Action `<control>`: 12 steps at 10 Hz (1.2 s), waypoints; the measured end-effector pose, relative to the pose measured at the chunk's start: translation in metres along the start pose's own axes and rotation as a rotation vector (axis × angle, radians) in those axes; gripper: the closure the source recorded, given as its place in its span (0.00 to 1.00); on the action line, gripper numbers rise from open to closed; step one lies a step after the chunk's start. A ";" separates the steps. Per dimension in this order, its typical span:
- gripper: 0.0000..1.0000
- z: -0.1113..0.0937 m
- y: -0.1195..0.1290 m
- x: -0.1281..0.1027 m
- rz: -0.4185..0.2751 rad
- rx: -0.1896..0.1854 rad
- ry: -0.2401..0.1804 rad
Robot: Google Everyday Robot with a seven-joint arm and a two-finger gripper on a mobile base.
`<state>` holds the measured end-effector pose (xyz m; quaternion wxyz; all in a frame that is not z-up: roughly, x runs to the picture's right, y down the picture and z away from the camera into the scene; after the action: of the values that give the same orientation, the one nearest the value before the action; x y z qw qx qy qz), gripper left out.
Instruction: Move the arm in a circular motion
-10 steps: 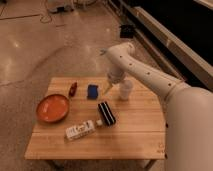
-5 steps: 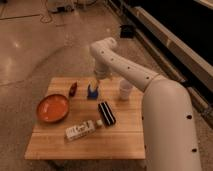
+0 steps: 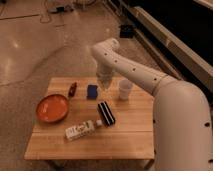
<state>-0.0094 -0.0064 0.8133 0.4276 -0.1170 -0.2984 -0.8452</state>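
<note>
- The arm rose from the lower right, its thick white segments running up and left to a rounded joint above the far edge of the table; from that joint it bent downward.
- The claw hung at the arm's end over the back of the table, between the blue block and the white cup; I cannot tell how far apart its fingers stood, nor whether it had hold of anything.
- On the table: an orange bowl at the left; a small red thing just behind it, near the far edge; the blue block beside that.
- A black box lay near the middle, tilted; a bottle lay on its side in front of it, its cap end close to the box.
- The cup stood upright at the back right, near the arm's lower segment.
- The floor around was shiny and pale.
</note>
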 end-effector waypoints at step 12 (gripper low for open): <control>0.62 -0.007 -0.082 -0.060 -0.203 -0.025 -0.045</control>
<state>-0.0378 0.0654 0.7473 0.3317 -0.1104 -0.3078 -0.8849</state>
